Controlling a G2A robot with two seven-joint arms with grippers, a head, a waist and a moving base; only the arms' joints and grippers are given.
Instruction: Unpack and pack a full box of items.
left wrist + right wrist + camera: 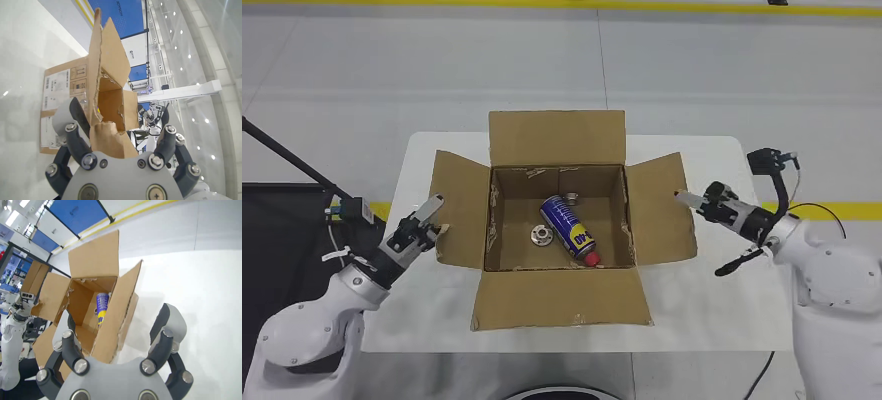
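Observation:
An open cardboard box (557, 138) stands mid-table with all its flaps spread outward. On its floor lie a blue spray can (570, 228) with a red cap and a small metal ring (540, 236). My left gripper (429, 222) is at the outer edge of the left flap (460, 205). In the left wrist view the left gripper (121, 117) is open, and the torn flap edge (105, 136) runs between its fingers. My right gripper (689, 200) is at the right flap (660, 205). It (117, 321) is open astride that flap (121, 306), and beyond it the can (102, 308) shows.
The white table (712, 300) has bare surface around the box. The near flap (562, 298) reaches toward the front edge. A small pale item (535, 173) lies at the box's back wall. A black stand (287, 155) slants in at the left.

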